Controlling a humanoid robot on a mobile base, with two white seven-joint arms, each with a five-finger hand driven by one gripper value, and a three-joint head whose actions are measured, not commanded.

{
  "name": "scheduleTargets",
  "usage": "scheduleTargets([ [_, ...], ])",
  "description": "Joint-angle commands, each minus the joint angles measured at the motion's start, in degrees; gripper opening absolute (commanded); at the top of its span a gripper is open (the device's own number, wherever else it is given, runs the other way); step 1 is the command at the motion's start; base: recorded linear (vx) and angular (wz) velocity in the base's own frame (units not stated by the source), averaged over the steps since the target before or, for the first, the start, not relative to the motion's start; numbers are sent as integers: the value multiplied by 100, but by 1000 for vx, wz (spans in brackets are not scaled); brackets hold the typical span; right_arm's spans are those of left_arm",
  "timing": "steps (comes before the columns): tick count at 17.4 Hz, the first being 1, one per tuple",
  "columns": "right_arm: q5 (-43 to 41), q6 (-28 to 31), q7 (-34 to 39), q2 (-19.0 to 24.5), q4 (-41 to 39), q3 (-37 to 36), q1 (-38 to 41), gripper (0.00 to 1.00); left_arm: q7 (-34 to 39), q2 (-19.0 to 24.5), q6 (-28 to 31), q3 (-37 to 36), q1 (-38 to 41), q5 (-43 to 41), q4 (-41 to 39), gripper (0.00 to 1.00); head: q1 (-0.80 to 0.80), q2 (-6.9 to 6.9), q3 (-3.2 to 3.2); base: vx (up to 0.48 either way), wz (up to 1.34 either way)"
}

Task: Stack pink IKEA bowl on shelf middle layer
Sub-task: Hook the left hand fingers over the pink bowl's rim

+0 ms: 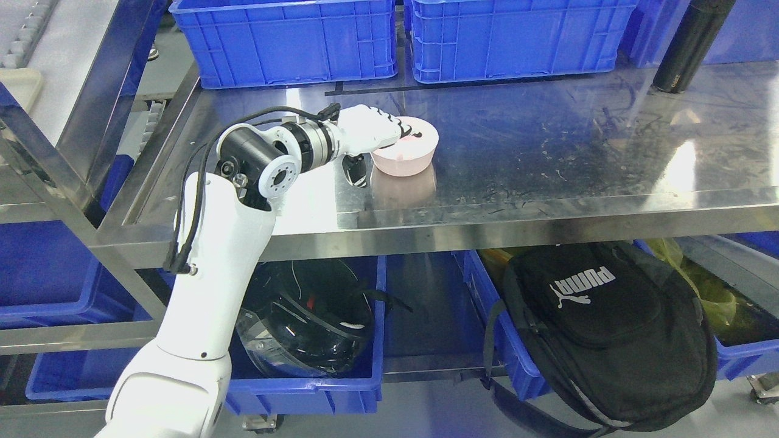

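Observation:
A pink bowl [409,153] sits on the steel shelf [548,158] near its middle left. It is a single bowl, with its reflection in the steel below it. My left hand [380,137] reaches in from the lower left. Its fingers lie over the bowl's left rim and the thumb hangs down outside the bowl's left wall, but the hand is open and does not grip the rim. The bowl rests on the shelf surface. The right arm does not show.
Two blue crates [292,39] [517,36] stand at the back of the shelf. A black bottle [691,45] stands at the back right. Below, blue bins hold a black helmet [304,316] and a black backpack [608,328]. A steel frame post [79,121] stands at left.

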Motion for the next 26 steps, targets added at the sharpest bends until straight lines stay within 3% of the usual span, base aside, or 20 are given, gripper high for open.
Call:
scheduleTargets([
  [1, 0, 3, 3, -100, -100, 0, 132, 100, -5, -455, 133, -136, -519, -169, 978, 87, 0, 0, 0, 0, 0],
  [14, 0, 3, 3, -100, -100, 0, 132, 100, 3, -455, 363, -750, -951, -187, 2429, 86, 0, 0, 0, 0, 0],
  [26, 0, 3, 3, -100, -100, 0, 132, 100, 47, -455, 319, -892, -951, -161, 2254, 86, 0, 0, 0, -4, 20],
])
